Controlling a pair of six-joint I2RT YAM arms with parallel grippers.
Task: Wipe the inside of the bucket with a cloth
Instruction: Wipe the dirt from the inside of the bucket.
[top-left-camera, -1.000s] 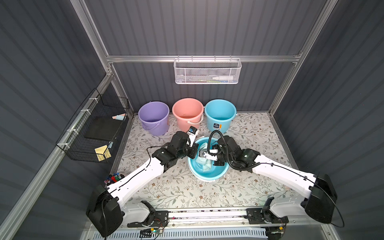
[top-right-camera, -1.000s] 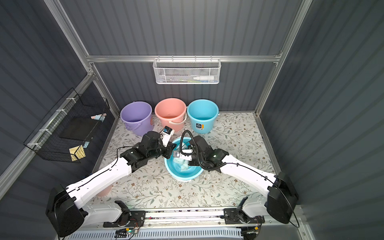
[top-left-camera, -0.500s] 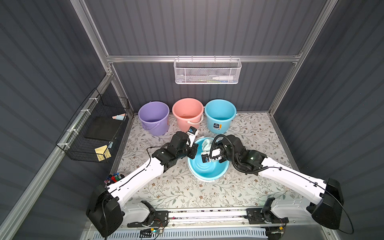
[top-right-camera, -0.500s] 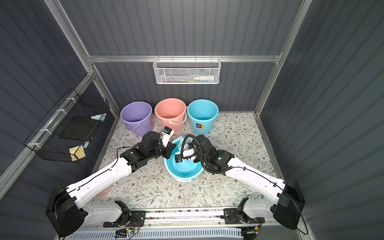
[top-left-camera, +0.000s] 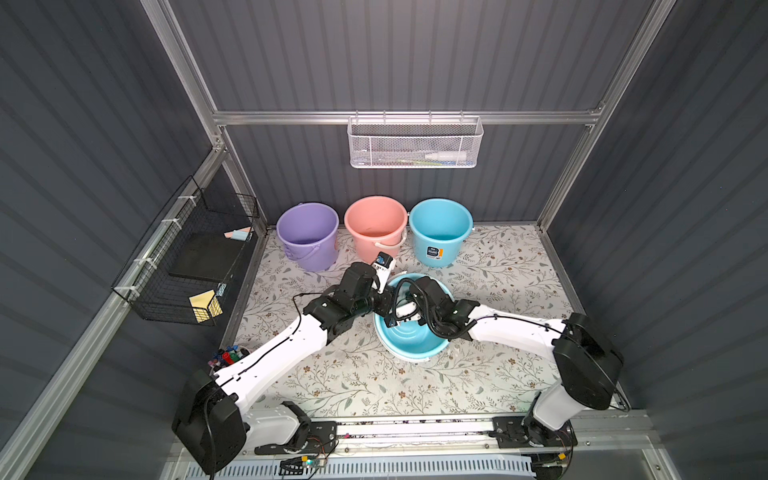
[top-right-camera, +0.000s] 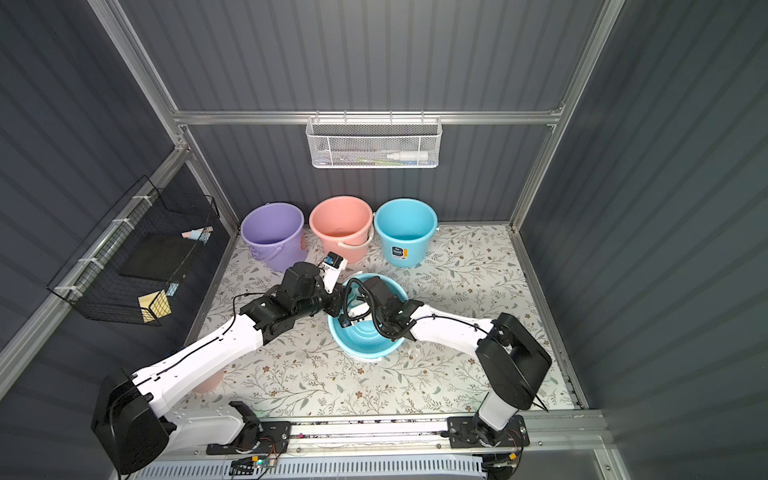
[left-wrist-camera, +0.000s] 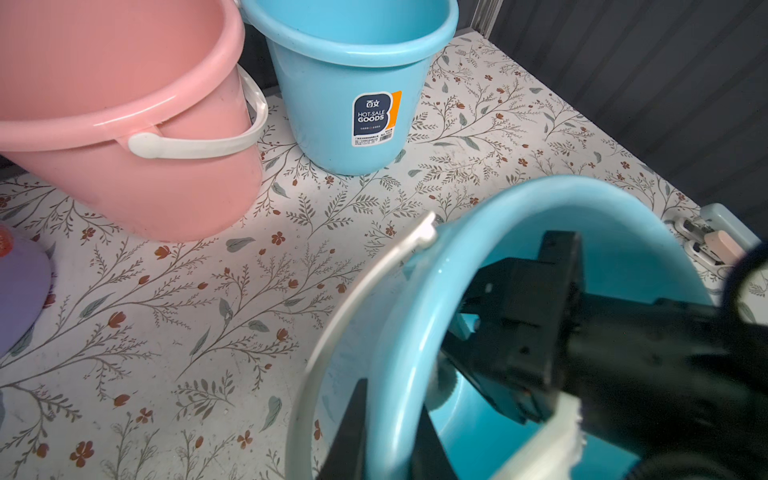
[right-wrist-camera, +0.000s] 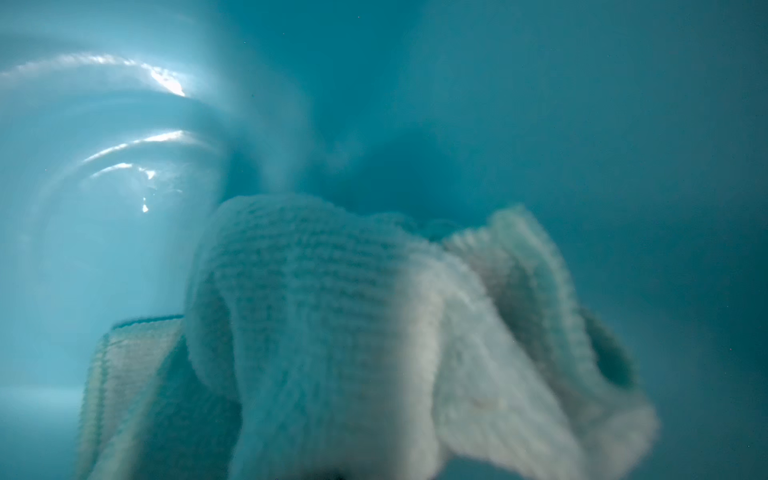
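Note:
A light blue bucket (top-left-camera: 415, 340) (top-right-camera: 368, 340) lies tipped on the floral mat in the middle, in both top views. My left gripper (top-left-camera: 384, 305) (left-wrist-camera: 390, 440) is shut on the bucket's rim (left-wrist-camera: 399, 353), one finger outside the wall and one inside. My right gripper (top-left-camera: 391, 322) (top-right-camera: 345, 320) reaches deep inside the bucket. It is shut on a white knitted cloth (right-wrist-camera: 353, 324), which hides its jaws. The cloth presses against the inner wall near the rim, and a corner of the cloth (left-wrist-camera: 442, 384) shows in the left wrist view.
A purple bucket (top-left-camera: 307, 235), a pink bucket (top-left-camera: 376, 228) and a second blue bucket (top-left-camera: 440, 230) stand upright along the back wall. A white mesh basket (top-left-camera: 415, 143) hangs above them. A black wire basket (top-left-camera: 187, 266) hangs on the left wall. Markers (top-left-camera: 226, 357) lie at the mat's left edge.
My right gripper has swept the cloth from the middle of the bucket toward its left wall, close to the left gripper. The left gripper has kept its hold on the rim.

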